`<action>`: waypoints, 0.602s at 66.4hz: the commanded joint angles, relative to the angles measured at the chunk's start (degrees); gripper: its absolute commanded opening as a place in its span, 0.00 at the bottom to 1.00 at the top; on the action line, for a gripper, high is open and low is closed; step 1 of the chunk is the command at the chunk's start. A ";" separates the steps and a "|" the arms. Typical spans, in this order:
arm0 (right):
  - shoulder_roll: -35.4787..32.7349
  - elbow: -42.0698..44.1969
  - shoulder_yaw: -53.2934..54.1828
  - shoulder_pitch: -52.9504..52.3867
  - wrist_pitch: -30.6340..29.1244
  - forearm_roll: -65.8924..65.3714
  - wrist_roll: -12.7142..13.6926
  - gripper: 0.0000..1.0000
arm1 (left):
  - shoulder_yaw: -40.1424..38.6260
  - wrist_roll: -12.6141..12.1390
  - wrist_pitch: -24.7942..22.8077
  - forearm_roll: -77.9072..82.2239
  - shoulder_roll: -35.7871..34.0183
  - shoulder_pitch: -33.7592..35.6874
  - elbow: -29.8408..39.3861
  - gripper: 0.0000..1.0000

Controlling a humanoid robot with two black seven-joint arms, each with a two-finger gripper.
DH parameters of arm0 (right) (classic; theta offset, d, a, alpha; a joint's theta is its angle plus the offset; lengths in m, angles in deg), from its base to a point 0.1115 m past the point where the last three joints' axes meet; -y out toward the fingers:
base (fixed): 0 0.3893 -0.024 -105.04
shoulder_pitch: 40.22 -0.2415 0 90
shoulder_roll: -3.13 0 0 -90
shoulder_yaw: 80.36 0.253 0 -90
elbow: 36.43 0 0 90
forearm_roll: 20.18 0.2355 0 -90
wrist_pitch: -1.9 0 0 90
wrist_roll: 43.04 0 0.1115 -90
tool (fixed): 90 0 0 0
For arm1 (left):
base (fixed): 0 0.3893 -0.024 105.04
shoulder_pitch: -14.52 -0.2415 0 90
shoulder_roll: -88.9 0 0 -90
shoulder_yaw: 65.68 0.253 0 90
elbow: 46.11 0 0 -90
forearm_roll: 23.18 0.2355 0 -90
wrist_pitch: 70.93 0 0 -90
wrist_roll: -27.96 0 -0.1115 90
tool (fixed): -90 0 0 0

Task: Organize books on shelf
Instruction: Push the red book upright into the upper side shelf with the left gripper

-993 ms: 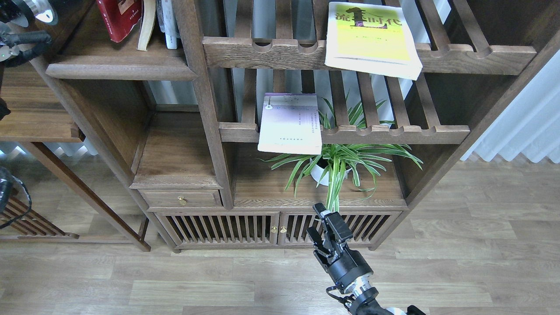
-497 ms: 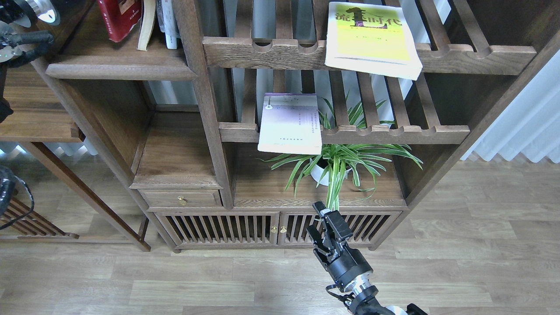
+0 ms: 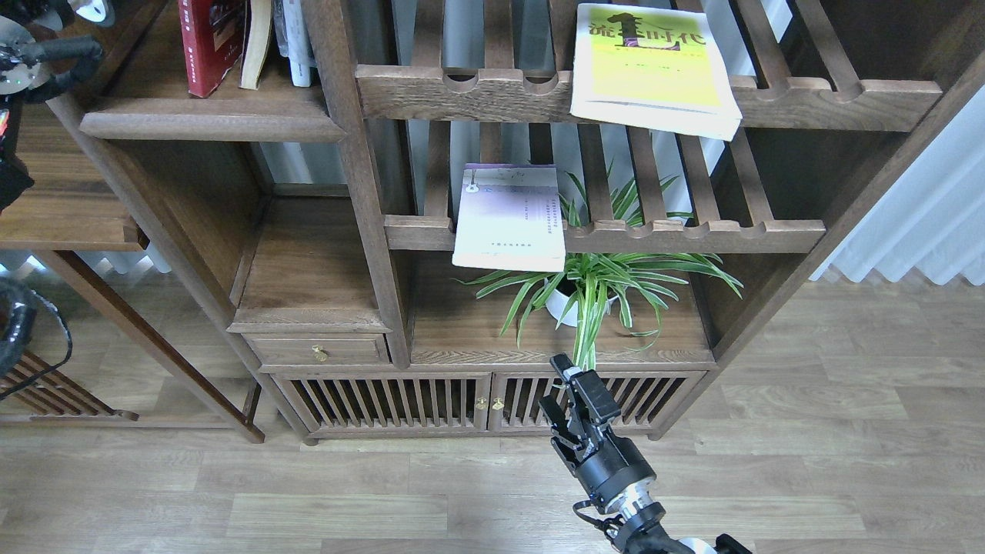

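— Head view: any writing? 
— Large dark characters heading the yellow-green book (image 3: 652, 65); too blurred to read.

— Books, relative to the spider plant (image 3: 596, 288)? 
— At least five: yellow-green flat above; lavender book (image 3: 510, 219) flat just above-left, long axis front-to-back; dark red, cream and light blue books upright on the solid shelf (image 3: 208, 115), far upper-left.

— Grippers? 
— Right gripper (image 3: 568, 396) below, wide open, empty. Left gripper (image 3: 46, 54) top-left; cannot tell.
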 commanded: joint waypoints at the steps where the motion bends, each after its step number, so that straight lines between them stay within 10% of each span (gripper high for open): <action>1: 0.00 0.03 0.08 -0.01 0.00 -0.08 -0.01 0.99 | -0.74 0.09 0.01 -0.53 0.58 0.53 0.39 0.50; 28: 0.00 -0.32 0.08 0.00 0.00 0.01 -0.01 0.99 | -4.08 0.09 0.01 -4.05 0.93 2.55 2.32 0.54; 40: 0.00 -1.03 0.08 0.08 0.17 0.01 0.07 0.99 | -4.60 -5.53 0.01 -10.54 -3.28 1.67 7.07 0.55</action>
